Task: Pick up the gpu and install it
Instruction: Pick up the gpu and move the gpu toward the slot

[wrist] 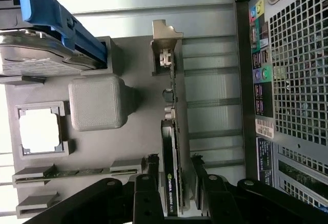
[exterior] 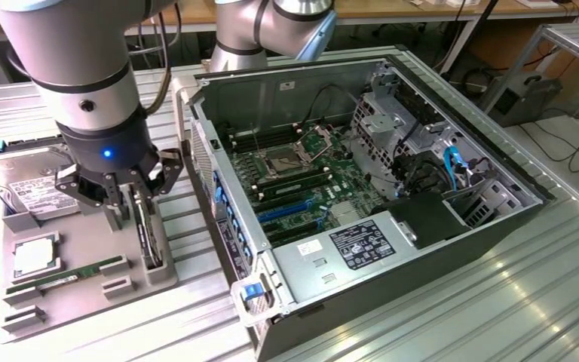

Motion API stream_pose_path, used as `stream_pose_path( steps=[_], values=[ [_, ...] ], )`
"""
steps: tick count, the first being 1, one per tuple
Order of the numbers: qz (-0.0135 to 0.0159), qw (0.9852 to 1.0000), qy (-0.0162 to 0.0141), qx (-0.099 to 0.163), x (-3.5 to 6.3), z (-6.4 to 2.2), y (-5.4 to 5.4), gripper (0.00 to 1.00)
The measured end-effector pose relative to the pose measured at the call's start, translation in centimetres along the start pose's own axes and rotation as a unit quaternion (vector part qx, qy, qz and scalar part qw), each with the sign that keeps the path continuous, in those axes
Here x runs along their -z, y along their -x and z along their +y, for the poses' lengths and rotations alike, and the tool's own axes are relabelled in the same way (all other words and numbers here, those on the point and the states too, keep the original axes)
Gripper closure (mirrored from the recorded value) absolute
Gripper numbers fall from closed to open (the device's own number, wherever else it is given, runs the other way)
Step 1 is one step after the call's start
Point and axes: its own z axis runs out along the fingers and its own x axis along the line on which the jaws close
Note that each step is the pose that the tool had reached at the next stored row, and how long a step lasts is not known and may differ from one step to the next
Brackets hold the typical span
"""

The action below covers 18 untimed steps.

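Observation:
The gpu (exterior: 150,235) stands on edge in a slot of the grey holder tray (exterior: 88,296), at the exterior view's left. From the wrist it is a slim dark card (wrist: 171,126) with a silver end bracket (wrist: 165,39) at its far end. My gripper (exterior: 136,205) hangs low over the card, open. Its two black fingers (wrist: 152,163) straddle the card's near end (wrist: 174,165), with a gap showing on each side. Nothing is held.
The open computer case (exterior: 370,90) lies on its side beside the tray, its motherboard slots (exterior: 289,210) exposed and its rear panel (wrist: 297,80) close to the card. The tray also carries a hard drive (exterior: 30,188), a processor (exterior: 33,255) and a RAM stick (exterior: 68,275).

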Motion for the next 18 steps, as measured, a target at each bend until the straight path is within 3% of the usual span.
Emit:
stream_pose_path(
  steps=[4,13,18],
  values=[
    [-0.0012,1.0,0.0001,0.0,-0.97,0.46,-0.3,0.62],
    [-0.0035,1.0,0.0003,0.0,-2.43,0.5,-0.5,0.62],
    [-0.0035,1.0,0.0003,0.0,-2.74,0.49,-0.5,0.62]
  ],
)
